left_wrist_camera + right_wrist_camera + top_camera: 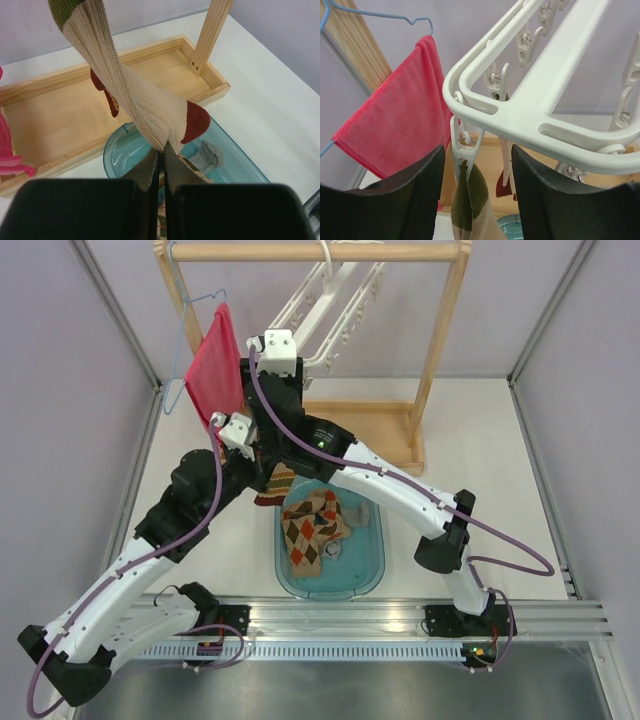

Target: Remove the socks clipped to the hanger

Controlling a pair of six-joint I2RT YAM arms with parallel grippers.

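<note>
1. The left claw (161, 150) is clamped on only a bit of cream fabric beside the red toe of the ribbed sock (145, 100). The sock hangs stretched from the white hanger (530, 115) above. With so thin a bite, a firm downward tug could pull the fabric out of the pinch.
2. The sock's olive cuff sits in a clip (462, 150) at the hanger's corner. Pulling before that clip is opened would likely drag the whole frame down, tilting it or unseating its hook from the rail.
3. The right claw (476, 155) stands apart, one finger on each side of that clip. If it closes too high or too low it may grip the frame or the cuff instead of the clip's levers, and the sock would not come free.
4. A second sock (107, 92) hangs just behind and could be snagged.
5. The basin (117, 150) lies below, with the toe near its rim. A careless release could drop the sock onto the wooden rack base (60, 110) or the bench (260, 90).
</note>
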